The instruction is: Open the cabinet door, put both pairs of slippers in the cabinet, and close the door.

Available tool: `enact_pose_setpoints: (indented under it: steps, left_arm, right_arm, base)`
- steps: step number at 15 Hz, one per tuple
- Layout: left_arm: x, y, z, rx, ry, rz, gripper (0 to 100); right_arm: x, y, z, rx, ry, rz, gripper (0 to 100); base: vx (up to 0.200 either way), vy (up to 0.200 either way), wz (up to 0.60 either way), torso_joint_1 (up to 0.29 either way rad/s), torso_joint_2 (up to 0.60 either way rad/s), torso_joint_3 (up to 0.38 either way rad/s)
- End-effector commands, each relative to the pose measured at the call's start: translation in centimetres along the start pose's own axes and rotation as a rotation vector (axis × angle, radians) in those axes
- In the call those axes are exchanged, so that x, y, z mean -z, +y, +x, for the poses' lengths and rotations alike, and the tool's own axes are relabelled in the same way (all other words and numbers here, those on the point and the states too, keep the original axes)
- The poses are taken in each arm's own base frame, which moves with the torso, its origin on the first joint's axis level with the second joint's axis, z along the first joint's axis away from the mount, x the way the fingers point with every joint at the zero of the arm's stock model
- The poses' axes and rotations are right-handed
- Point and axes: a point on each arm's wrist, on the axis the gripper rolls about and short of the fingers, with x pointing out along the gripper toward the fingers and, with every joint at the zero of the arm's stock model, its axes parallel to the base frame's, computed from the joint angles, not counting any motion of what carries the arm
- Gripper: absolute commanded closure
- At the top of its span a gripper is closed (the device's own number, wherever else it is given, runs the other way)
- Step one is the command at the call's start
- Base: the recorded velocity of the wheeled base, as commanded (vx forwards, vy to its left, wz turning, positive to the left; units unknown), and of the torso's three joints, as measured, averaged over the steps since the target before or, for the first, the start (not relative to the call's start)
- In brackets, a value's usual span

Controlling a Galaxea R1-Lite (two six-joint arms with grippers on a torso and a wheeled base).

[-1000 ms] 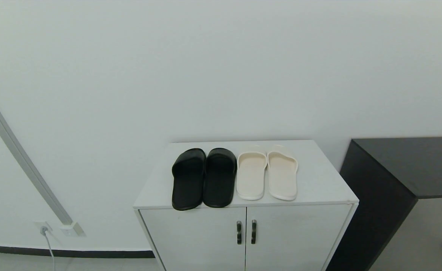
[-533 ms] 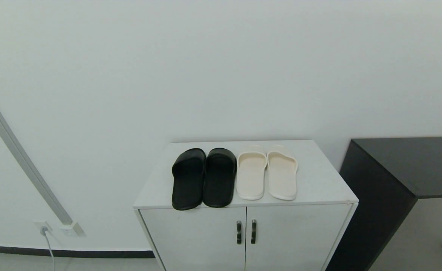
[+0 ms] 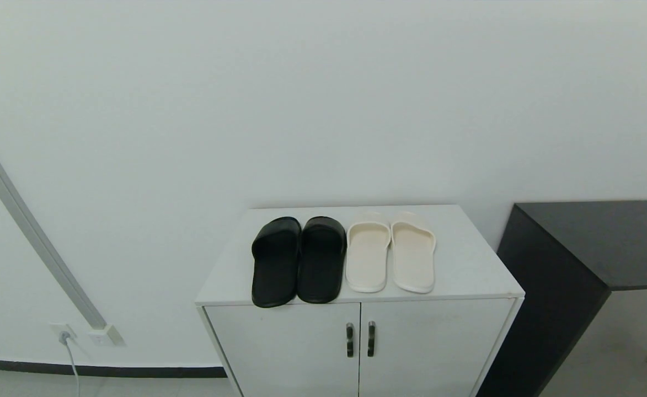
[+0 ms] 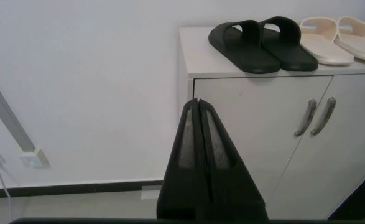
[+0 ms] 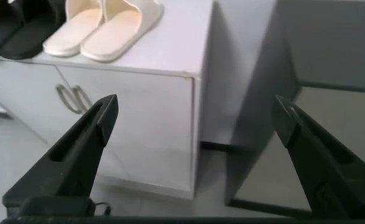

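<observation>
A white cabinet [image 3: 279,342] stands against the wall with both doors closed; two dark handles [image 3: 359,339] meet at its middle. On its top lie a black pair of slippers [image 3: 298,260] on the left and a cream pair of slippers [image 3: 390,256] on the right, side by side. My left gripper [image 4: 198,109] is shut, fingers pressed together, low in front of the cabinet's left door [image 4: 250,124]. My right gripper [image 5: 194,115] is open wide, held before the cabinet's right side [image 5: 145,124]. The cream slippers [image 5: 104,25] and handles [image 5: 73,98] show beyond it.
A tall black cabinet [image 3: 566,275] stands close to the right of the white one. A grey cable duct [image 3: 25,226] runs down the wall at left to a socket [image 3: 63,333] with a plugged cord. Open floor lies left of the cabinet.
Slippers and cabinet have stayed put. At the head view's right edge a small dark part has shifted slightly.
</observation>
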Motion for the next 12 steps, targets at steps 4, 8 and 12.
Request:
enact_pose_setpoints:
  steps: [4, 8, 12]
  left_arm:
    - [0.0, 0.0, 0.0, 0.000, 0.000, 0.001, 100]
    - [0.0, 0.0, 0.0, 0.000, 0.000, 0.000, 100]
    - [0.0, 0.0, 0.0, 0.000, 0.000, -0.003, 100]
  right_arm:
    - [-4.3, 5.6, 8.0, -0.116, 0.089, 0.035, 0]
    - [-5.2, 8.8, 10.3, -0.110, 0.113, 0.058, 0]
    - [-6.1, 14.1, 14.5, -0.083, 0.123, 0.085, 0]
  base:
    - [0.000, 0.000, 0.00, 0.000, 0.00, 0.000]
    - [0.000, 0.000, 0.00, 0.000, 0.00, 0.000]
    - [0.000, 0.000, 0.00, 0.000, 0.00, 0.000]
